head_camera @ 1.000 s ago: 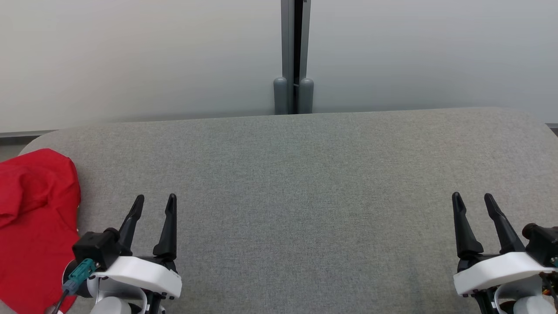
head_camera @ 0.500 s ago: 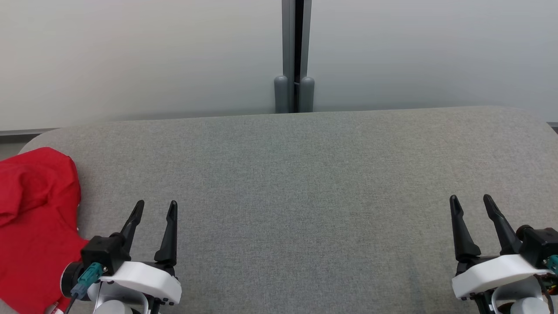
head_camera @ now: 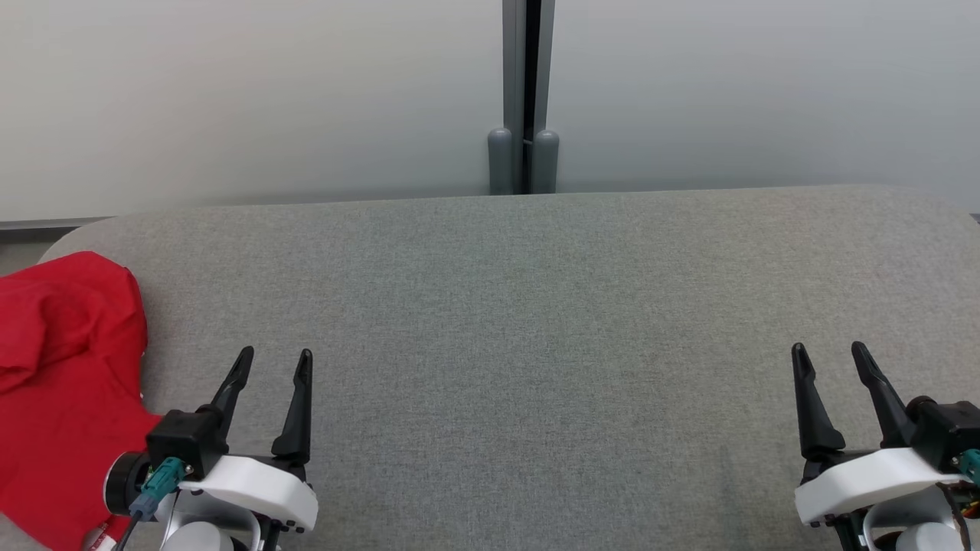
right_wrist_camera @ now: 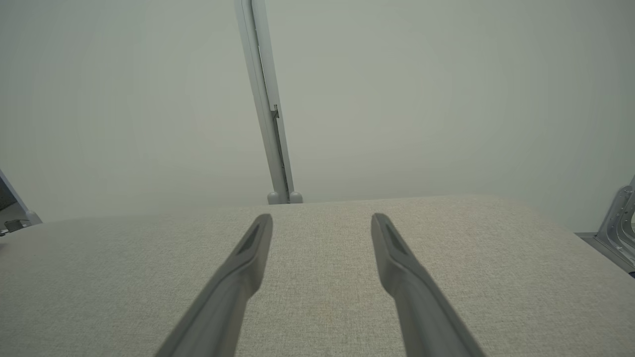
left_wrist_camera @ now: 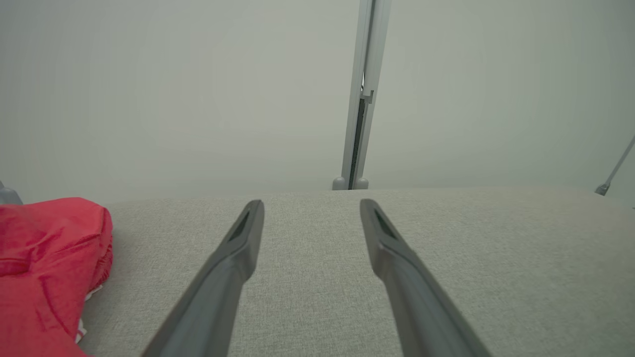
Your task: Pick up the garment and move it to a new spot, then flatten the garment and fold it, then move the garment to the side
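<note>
Grey woven fabric covers the broad, round-cornered tabletop (head_camera: 536,291) in front of you, with a pale, plain wall (head_camera: 230,99) behind it. The crumpled red cloth garment (head_camera: 65,383) lies bunched at the left end of that tabletop, and its left part runs past the edge of the head view. In the left wrist view the garment (left_wrist_camera: 47,258) sits low on the left, rumpled into soft folds, with a sliver of white showing at its near edge.

Just right of it, at the near left, your left fingers (head_camera: 295,405) are long, dark and tapered. They are spread wide with nothing between them, near the garment but apart from it. The left wrist view shows the left fingers (left_wrist_camera: 238,253) over bare grey fabric, pointing toward the far edge.

Well apart from the garment, at the near right, your right fingers (head_camera: 810,409) are spread just as wide and hold nothing. In the right wrist view the right fingers (right_wrist_camera: 397,265) also stand over bare fabric.

Farther out, a slim grey upright post (head_camera: 524,76) divides the wall, and its two rounded feet meet the tabletop's far edge near the middle.
</note>
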Robot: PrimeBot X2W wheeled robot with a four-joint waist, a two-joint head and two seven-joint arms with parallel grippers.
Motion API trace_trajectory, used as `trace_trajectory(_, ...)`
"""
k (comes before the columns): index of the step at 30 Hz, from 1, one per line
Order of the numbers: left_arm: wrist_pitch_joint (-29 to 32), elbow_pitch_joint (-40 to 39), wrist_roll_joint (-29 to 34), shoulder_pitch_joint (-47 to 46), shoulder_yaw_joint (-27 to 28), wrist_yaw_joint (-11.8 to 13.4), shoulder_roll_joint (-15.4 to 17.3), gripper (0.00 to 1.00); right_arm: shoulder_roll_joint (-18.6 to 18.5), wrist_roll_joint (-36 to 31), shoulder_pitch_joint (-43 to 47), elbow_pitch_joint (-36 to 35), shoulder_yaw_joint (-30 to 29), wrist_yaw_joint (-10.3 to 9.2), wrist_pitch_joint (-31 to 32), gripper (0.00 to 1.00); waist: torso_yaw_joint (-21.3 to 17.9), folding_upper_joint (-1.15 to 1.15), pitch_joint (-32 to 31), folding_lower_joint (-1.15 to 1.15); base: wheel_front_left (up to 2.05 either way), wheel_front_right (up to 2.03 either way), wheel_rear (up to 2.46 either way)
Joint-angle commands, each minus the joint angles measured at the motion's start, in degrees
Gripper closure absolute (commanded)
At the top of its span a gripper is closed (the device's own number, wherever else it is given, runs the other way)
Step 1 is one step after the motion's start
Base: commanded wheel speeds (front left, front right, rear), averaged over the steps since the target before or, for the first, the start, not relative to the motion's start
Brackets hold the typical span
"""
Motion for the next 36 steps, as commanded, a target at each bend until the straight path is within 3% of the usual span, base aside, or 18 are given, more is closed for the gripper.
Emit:
trace_trajectory(1,-0.2,0.0,-0.1,-0.7,0.2,0.0,0.2,0.0,-0.1,0.0,0.4,-0.1,-0.2,0.0,0.0,0.0,0.1,0.0,0.0,0.0,0.0,0.0,0.0)
trace_trajectory(12,-0.2,0.0,-1.4,-2.0,1.2,-0.2,-0.4,0.0,-0.7,0.6,0.3,-1.5,-0.8,0.0,0.1,0.0,3.5,0.0,0.7,0.0,0.0,0.0,0.0)
trace_trajectory(29,-0.1,-0.8,-1.0,-3.1,5.5,0.3,-0.4,0.0,-1.6,0.4,-0.4,-5.0,0.8,0.0,1.4,0.0,20.4,0.0,1.5,0.0,0.0,0.0,0.0)
trace_trajectory(36,-0.1,-1.0,-1.0,-3.0,7.3,0.0,0.1,0.0,-1.5,0.4,-0.9,-5.7,1.6,0.0,1.8,0.0,24.5,0.0,1.6,0.0,0.0,0.0,0.0)
